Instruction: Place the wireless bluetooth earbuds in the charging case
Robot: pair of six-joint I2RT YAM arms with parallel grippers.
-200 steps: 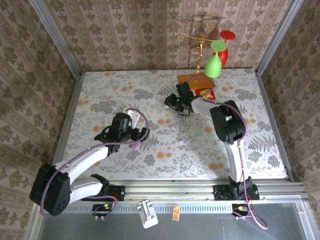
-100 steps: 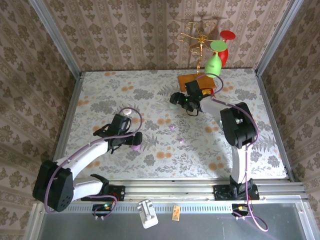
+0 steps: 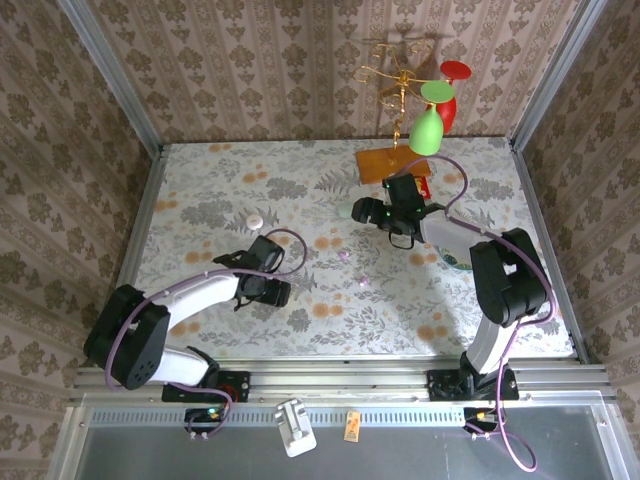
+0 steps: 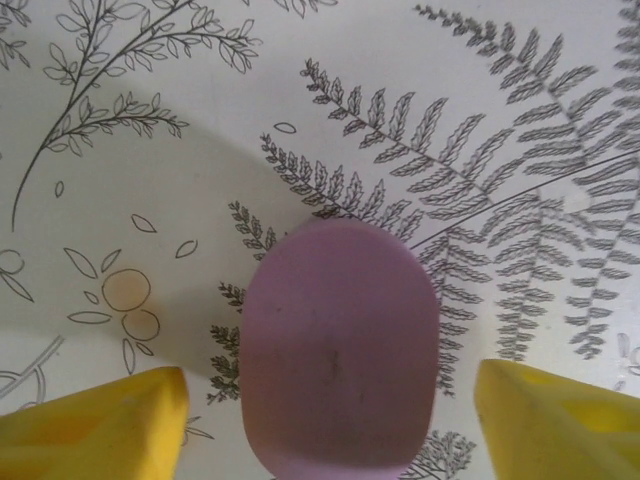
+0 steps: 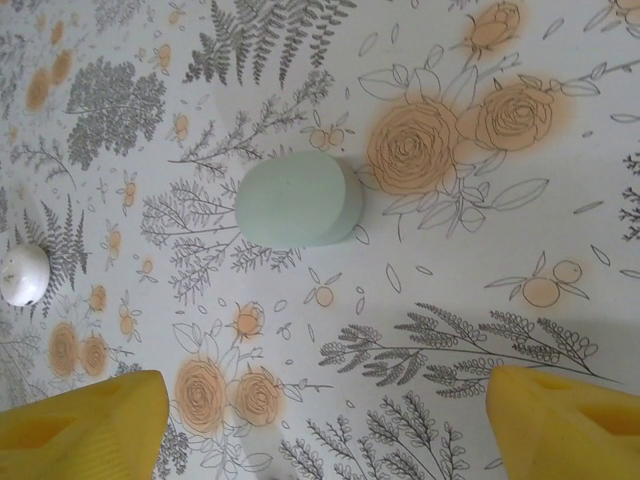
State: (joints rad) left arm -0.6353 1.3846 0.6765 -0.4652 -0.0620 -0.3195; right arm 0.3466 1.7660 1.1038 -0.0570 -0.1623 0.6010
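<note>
A lilac oval charging case (image 4: 338, 355) lies closed on the floral table, between the yellow fingers (image 4: 110, 425) of my left gripper (image 4: 330, 388). There is a gap on each side, so the gripper is open around it. In the top view the left gripper (image 3: 270, 290) covers this case. Two tiny pale earbuds (image 3: 344, 256) (image 3: 364, 281) lie loose mid-table between the arms. My right gripper (image 5: 325, 390) is open with nothing between its fingers. A mint oval case (image 5: 298, 198) rests just ahead of it. The right gripper (image 3: 362, 212) is at the back centre.
A white oval case (image 3: 254, 220) (image 5: 22, 275) lies behind the left gripper. At the back right are an orange-brown board (image 3: 385, 163) and a gold stand (image 3: 400, 75) with green and red glasses. Patterned walls close in the table.
The left gripper has come down over the lilac case and its fingers have narrowed. The right gripper opened and drew back to the right, away from the mint case.
</note>
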